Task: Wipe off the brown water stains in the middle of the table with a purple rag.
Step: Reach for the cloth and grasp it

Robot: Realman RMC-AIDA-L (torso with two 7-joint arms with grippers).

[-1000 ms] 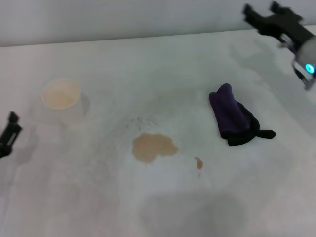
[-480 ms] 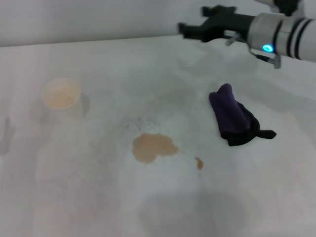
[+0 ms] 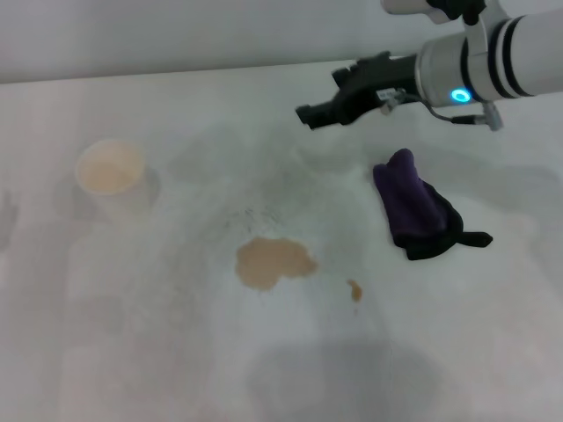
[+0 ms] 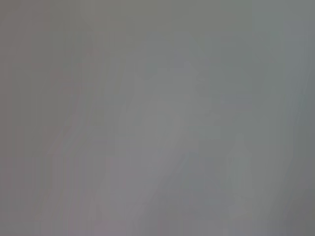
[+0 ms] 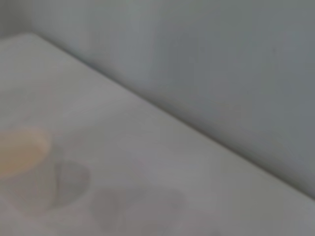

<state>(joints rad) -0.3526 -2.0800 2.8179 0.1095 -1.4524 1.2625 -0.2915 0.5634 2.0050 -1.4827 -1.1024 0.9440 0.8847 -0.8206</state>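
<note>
Your right gripper (image 3: 310, 113) hangs above the table's (image 3: 132, 352) far side, beyond the rag (image 3: 413, 208); its fingers stand open. The rag lies untouched, right of the stains (image 3: 273, 262) at mid-table. A cup (image 3: 110, 171) stands far left. Left gripper's out of sight.

We note that the right gripper (image 3: 315, 112) has moved since the earlier frames: first it stood at the far right corner of the table (image 3: 158, 352), then it swung in over the far edge, and it now sits lower and further toward the robot's left, raised above the surface just beyond the purple rag (image 3: 412, 207). Its arm now reaches in from the right edge. The left gripper, earlier visible at the left edge, has gone from the head view.
</note>
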